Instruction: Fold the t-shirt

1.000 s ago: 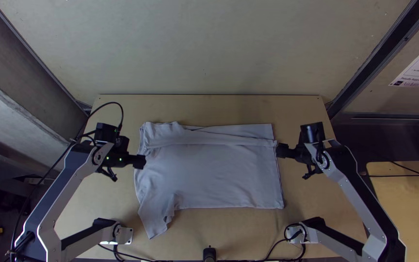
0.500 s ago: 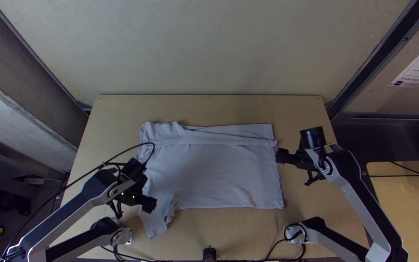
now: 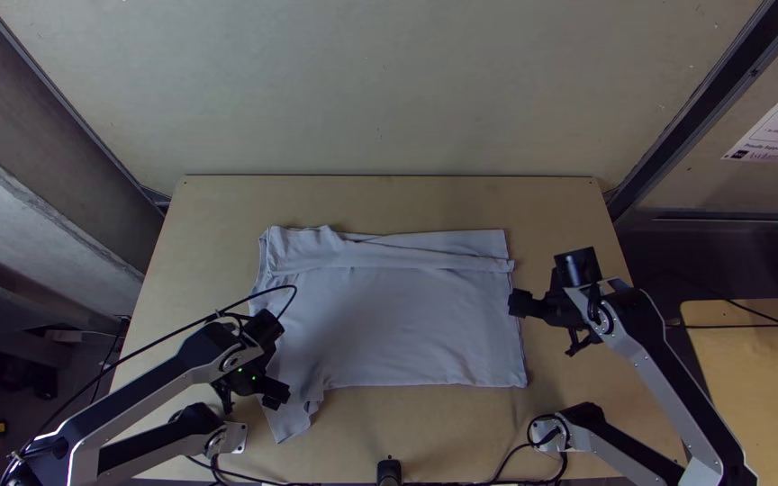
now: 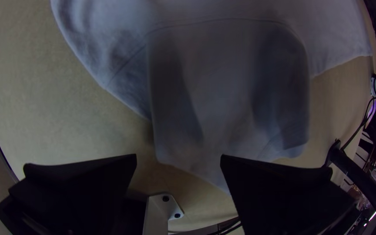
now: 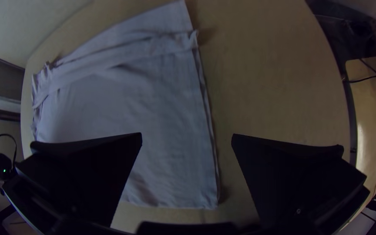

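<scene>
Our left gripper (image 3: 276, 394) and right gripper (image 3: 522, 303) gape wide and empty, so we should pinch the protruding sleeve (image 3: 294, 421) near its hem and lay it smoothly over the t-shirt (image 3: 407, 324), on the table (image 3: 443, 436) between our arms.

From high at the table's (image 3: 461, 432) six o'clock, the top view is facing steeply down; closer, the left wrist view is sharing the shirt's (image 3: 407, 324) seven-o'clock sleeve (image 3: 294, 419), the right its three-o'clock edge (image 3: 517, 335).
</scene>
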Controlling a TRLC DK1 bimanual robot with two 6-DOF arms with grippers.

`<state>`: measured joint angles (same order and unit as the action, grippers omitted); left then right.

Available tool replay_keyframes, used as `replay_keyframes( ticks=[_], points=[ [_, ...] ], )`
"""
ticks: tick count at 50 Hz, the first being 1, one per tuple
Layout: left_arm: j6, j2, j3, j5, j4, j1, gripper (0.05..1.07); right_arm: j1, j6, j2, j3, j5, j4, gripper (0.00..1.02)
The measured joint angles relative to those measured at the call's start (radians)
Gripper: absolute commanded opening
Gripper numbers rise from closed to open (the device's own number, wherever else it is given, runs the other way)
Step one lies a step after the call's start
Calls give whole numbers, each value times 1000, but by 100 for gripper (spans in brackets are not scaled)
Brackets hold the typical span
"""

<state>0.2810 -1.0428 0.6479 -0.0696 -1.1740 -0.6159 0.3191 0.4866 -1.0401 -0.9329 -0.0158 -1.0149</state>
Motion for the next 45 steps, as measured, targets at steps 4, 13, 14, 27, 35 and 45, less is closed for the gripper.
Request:
replay_keyframes(
  ticks=[4, 13, 14, 27, 35, 45],
  points=[
    [-1, -24, -1, 0, 15, 0, 80, 0, 0, 2, 23, -35, -25, 92],
    [-5, -90, -1, 0, 43, -2, 65, 2, 0, 3, 45, -60, -62, 92],
    [-7, -98, -1, 0, 46, -2, 58, 2, 0, 6, 45, -61, -63, 92],
    [-24, -131, -1, -1, 87, -2, 8, 18, -13, 3, 64, -108, -157, 92],
    [-31, -130, -1, -8, 111, -2, 8, 18, -23, -47, 117, -108, -158, 92],
    [-31, -120, 2, -12, 119, 3, 8, 18, -39, -145, 181, -109, -158, 92]
  ],
)
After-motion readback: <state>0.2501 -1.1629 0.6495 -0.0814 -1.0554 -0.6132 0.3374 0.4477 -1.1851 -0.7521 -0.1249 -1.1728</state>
